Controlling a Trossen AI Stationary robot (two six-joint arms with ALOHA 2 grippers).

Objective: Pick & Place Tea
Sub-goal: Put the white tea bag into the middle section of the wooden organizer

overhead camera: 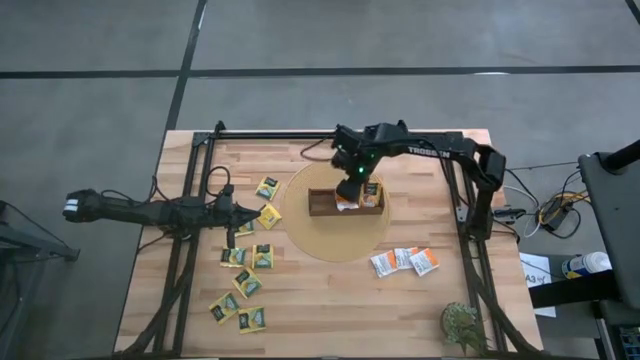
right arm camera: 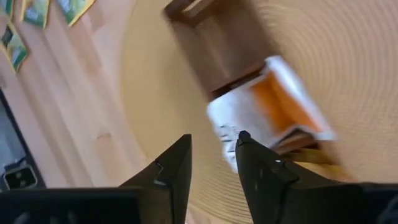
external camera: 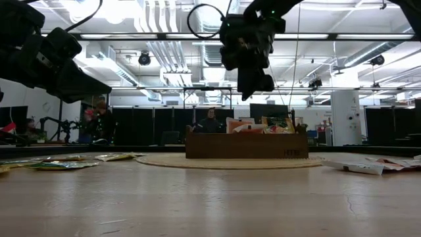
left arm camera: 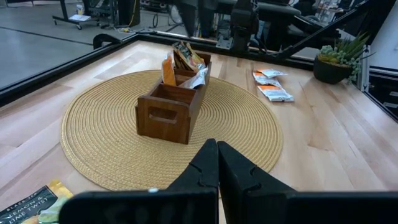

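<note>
The right hand (overhead camera: 352,172) hovers above the wooden tray (overhead camera: 322,204) with fingers parted and empty, so a white-orange tea packet (right arm camera: 267,112) lies across its middle compartment. The left hand (left arm camera: 216,163) waits closed near the bench's left edge.

A lab: exposed ceiling ducts (external camera: 164,49), monitors (external camera: 270,110), concrete floor (overhead camera: 90,100)

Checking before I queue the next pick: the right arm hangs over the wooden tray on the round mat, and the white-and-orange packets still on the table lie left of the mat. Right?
Not quite. The high view shows the loose white-and-orange packets right of the round mat; the yellow-green packets lie on its left. The right arm's fingers do hang over the wooden tray.
</note>
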